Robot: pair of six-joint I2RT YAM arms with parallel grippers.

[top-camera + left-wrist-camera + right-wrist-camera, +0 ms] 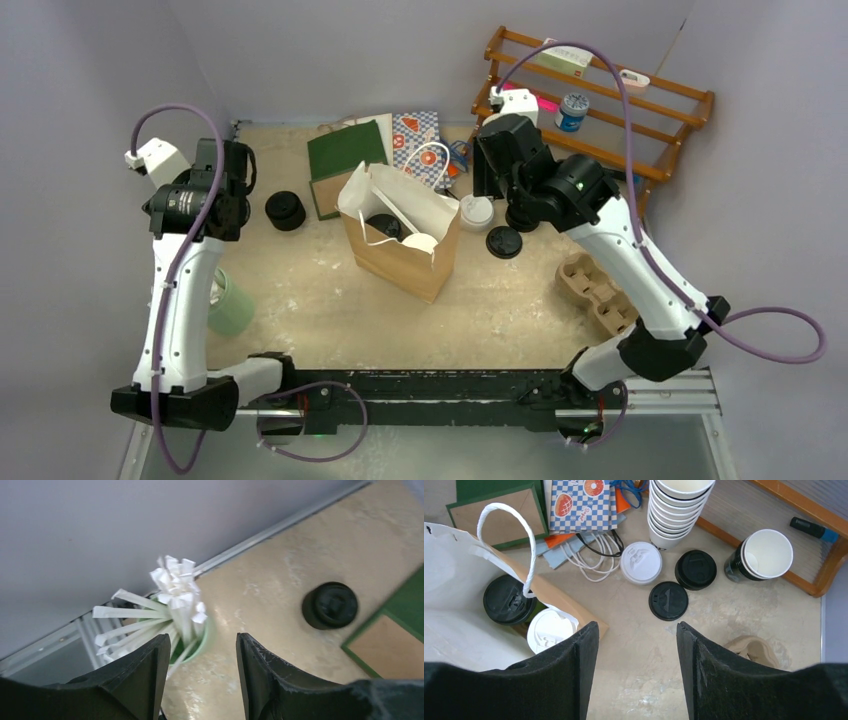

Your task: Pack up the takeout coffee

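Right wrist: right gripper [636,627] open, empty, with black-lidded paper cup [506,600] and white-lidded paper cup [549,630] inside brown paper bag [569,605] left of its jaws; it should rise straight.

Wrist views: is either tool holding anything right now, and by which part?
Nothing is held: the left tool and the right tool both stand open and empty.
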